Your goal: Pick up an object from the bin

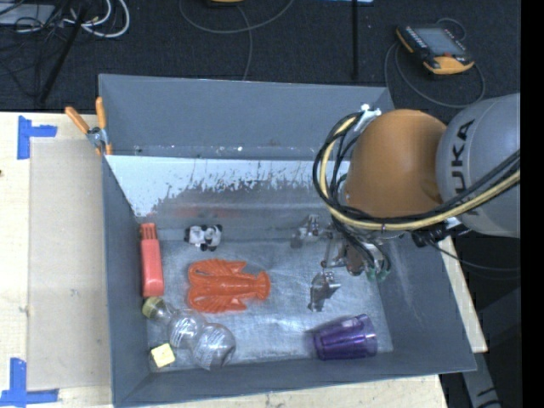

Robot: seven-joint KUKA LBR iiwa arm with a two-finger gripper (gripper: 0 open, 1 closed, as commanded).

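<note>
My gripper [315,260] hangs in the right half of the bin, below the arm's orange cover. Its two metal fingers stand apart, open, one fingertip [320,293] nearer the front and the other towards the back wall. Nothing shows between them, only bare bin floor. An orange lobster-shaped toy [226,286] lies flat just left of the gripper, apart from it. A purple cup [344,338] lies on its side in front of the gripper, near the front right corner.
A red bar-shaped thing [151,262] lies along the left wall. A small black-and-white toy [204,236] sits near the back. A clear plastic bottle [195,338] and a yellow cube [161,356] lie at the front left.
</note>
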